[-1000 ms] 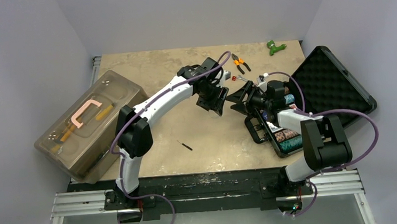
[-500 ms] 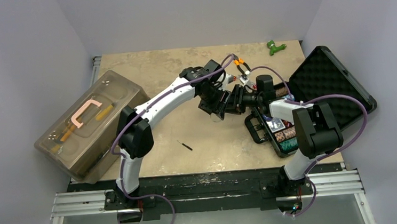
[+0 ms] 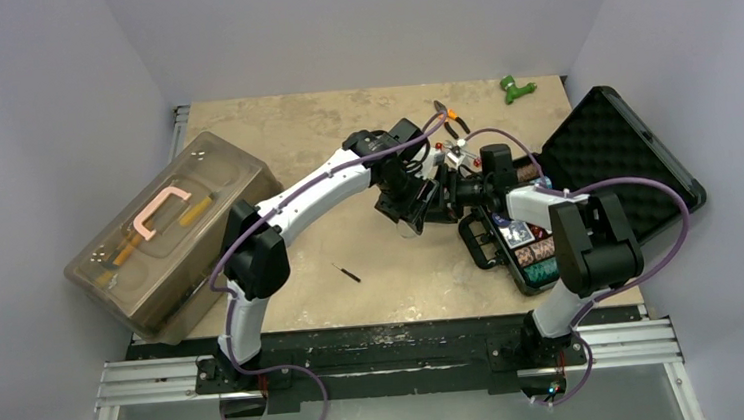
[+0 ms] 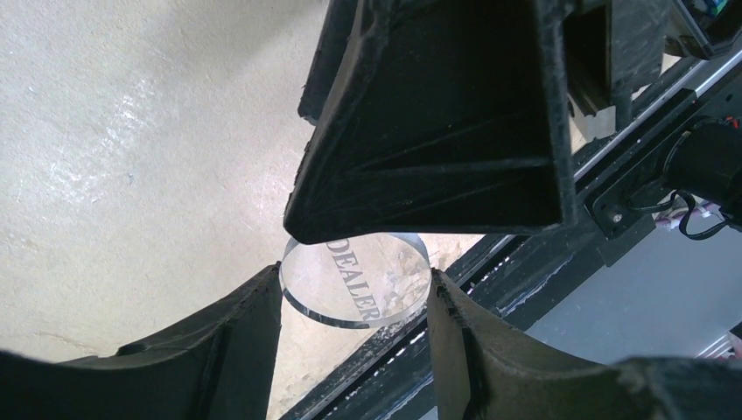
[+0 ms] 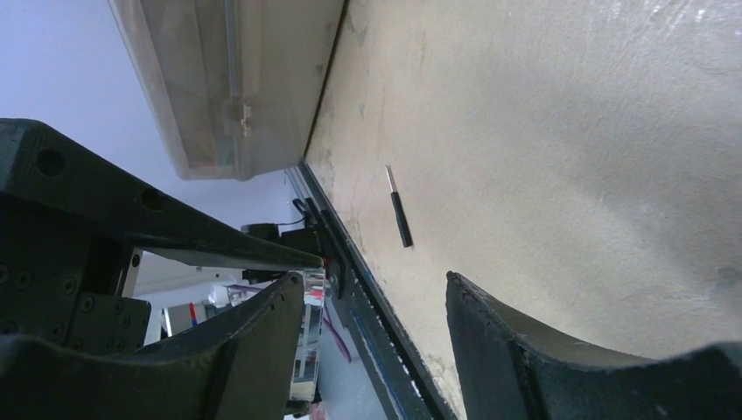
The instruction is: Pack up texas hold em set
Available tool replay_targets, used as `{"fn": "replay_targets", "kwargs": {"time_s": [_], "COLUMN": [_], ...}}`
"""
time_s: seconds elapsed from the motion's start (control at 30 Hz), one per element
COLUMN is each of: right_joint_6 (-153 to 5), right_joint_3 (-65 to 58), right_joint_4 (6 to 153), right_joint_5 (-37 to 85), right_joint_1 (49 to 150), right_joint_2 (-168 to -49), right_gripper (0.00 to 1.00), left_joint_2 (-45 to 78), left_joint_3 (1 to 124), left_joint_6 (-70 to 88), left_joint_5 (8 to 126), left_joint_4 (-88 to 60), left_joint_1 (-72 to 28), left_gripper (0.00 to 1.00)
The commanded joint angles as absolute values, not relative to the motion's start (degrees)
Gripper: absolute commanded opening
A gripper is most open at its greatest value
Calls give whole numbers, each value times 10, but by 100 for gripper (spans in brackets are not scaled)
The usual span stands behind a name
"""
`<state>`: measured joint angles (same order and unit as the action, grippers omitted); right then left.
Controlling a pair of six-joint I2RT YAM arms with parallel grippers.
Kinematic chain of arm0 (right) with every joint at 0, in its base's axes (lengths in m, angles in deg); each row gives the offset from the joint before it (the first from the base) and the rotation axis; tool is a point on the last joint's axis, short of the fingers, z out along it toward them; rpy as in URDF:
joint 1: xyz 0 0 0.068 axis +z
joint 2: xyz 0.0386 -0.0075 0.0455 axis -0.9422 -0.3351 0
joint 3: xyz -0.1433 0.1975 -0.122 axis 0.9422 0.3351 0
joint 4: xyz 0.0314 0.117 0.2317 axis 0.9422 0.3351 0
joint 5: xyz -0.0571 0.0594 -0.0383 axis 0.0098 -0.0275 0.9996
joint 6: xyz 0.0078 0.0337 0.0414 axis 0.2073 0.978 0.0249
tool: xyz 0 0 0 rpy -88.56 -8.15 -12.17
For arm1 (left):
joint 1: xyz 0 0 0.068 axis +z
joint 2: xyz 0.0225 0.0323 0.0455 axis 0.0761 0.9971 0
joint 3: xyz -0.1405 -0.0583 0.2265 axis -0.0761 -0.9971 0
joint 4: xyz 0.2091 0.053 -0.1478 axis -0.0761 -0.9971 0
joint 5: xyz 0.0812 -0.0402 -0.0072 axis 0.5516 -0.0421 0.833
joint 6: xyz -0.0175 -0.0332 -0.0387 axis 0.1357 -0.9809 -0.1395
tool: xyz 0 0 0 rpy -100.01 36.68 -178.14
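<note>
Between left jaws, clear "DEALER" button (image 4: 354,282)

Dealer button (image 4: 354,289) — clear plastic, glossy, with a smooth polished edge and frosted lettering.
Left gripper (image 4: 354,278): fingers (image 4: 219,350) of matt black plastic, faintly ridged, rough at the edges.
Table top (image 3: 322,134): beige, mottled, matt, stone-like in look.
Toolbox (image 3: 195,184): translucent brown plastic, smooth, with a slight sheen; handle (image 3: 161,212) of opaque pink plastic.
Case (image 3: 610,156) — lid lined in matt black egg-crate foam.
Base rail (image 3: 390,362): bare silvery metal.
Left arm (image 3: 315,179): smooth white shell with a light gloss, matt black joints.
Cables (image 3: 669,212): purple sheath, smooth.
</note>
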<state>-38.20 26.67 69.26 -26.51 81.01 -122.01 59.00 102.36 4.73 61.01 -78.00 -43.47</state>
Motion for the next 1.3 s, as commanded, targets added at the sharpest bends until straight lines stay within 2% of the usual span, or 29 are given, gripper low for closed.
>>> {"fn": "replay_targets", "kwargs": {"time_s": [0.0, 0.27, 0.63, 0.83, 1.03, 1.2, 1.23, 1.27], "right_joint_6": [-413, -475, -442, -430, -407, -408, -414, -442], "right_joint_3": [249, 223, 249, 269, 281, 286, 285, 278], "right_joint_4": [736, 809, 761, 742, 717, 718, 728, 760], "right_joint_5": [-289, -317, -322, -315, -292, -287, -280, -261], "right_joint_1": [793, 792, 796, 837, 848, 848, 847, 844], "right_joint_2": [-1191, -1202, -1172, -1178, -1166, -1165, -1162, -1158], "right_gripper": [60, 61, 57, 40, 2, 0, 0, 0], "left_joint_2": [588, 590, 597, 598, 601, 592, 589, 586], "left_joint_3": [1039, 1040, 1040, 1040, 1041, 1040, 1041, 1041], "left_joint_6": [61, 62, 64, 64, 66, 65, 65, 65], "left_joint_5": [628, 624, 623, 624, 635, 642, 645, 648], "left_joint_4": [-742, -742, -743, -742, -744, -744, -745, -745], "left_joint_1": [-433, -434, -437, -439, -442, -442, -442, -442], "left_gripper": [0, 0, 0, 0, 0, 1, 10, 23]}}
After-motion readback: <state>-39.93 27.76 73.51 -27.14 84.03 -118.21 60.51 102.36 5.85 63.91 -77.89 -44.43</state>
